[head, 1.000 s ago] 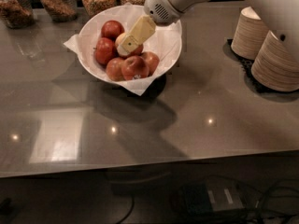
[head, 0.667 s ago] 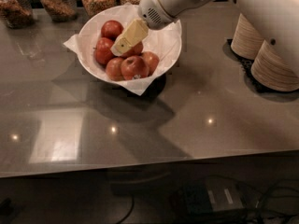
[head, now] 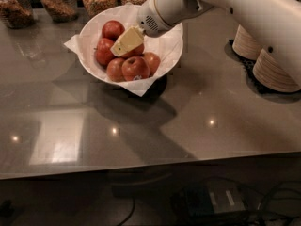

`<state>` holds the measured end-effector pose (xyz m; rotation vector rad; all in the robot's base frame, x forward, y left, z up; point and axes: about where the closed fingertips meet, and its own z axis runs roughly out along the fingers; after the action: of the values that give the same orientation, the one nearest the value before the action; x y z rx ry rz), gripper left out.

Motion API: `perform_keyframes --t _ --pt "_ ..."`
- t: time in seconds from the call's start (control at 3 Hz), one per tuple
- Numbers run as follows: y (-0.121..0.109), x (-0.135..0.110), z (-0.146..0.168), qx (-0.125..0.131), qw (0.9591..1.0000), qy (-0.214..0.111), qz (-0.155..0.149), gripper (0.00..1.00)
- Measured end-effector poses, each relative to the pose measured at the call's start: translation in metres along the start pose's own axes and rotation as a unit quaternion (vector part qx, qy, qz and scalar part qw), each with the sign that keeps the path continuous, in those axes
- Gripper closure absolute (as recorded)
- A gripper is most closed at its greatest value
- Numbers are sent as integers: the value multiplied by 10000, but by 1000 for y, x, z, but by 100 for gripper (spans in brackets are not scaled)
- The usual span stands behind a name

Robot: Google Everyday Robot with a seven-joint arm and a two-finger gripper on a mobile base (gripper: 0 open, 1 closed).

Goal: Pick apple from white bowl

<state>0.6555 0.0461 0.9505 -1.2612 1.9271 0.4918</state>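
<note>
Edged leftward inside the white bowl (head: 85, 40), the claw (head: 117, 51) hangs over the fruit, the apple (head: 152, 60) just beside it; grip cannot be told.

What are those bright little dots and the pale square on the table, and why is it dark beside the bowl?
In the camera view, the dots are probably lights mirrored in the glossy table, the pale square is glare too, the white bowl and arm cast the dark shadow toward the front edge, and the gripper hangs over the apples in the bowl.
</note>
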Motion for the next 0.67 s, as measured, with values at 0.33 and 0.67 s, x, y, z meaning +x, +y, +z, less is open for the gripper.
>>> perform_keyframes --t 0.33,0.67 --pt "1 6 3 -18 9999 -33 156 24" --pt "2 8 6 -32 9997 -70 252 19"
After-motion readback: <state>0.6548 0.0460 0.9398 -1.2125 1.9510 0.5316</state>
